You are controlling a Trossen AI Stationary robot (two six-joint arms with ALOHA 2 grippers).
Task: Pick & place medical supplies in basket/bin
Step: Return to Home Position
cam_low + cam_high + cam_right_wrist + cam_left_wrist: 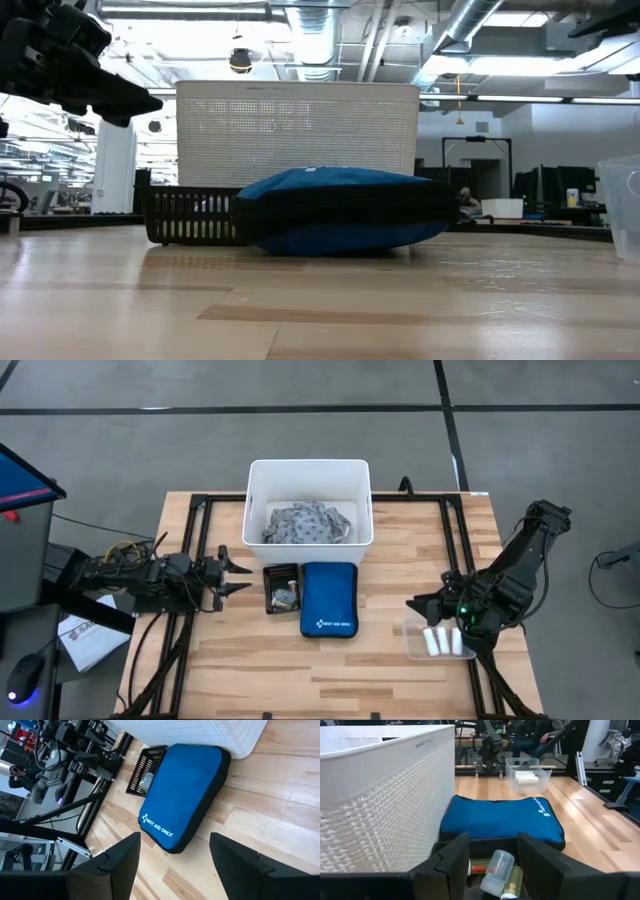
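Sorting looks finished and the step in hand is, by my reading, the return to rest. The grey-and-white patterned cloth [308,523] lies inside the white perforated plastic basket [360,500] at the far middle of the light planked wooden bench [380,670]. The short white cylindrical gauze rolls [445,641] lie in the small clear plastic bin [412,645] near the bench's right edge. The left end effector [243,578] hovers just left of the small black mesh tray [282,588], its fingers apart and holding nothing. The right end effector [175,839] hangs beside the clear bin, its fingers also spread wide and empty. The blue fabric zip pouch with a white logo [329,598] lies flat between them, touching the tray. The next move calls for no grasp: each arm should fold back to its own side, the right one lifting clear of the bin wall so as not to nudge it. Black frame rails [190,550] run along the bench, and beyond it the room shows a grey floor and bright ceiling ducts [480,30].
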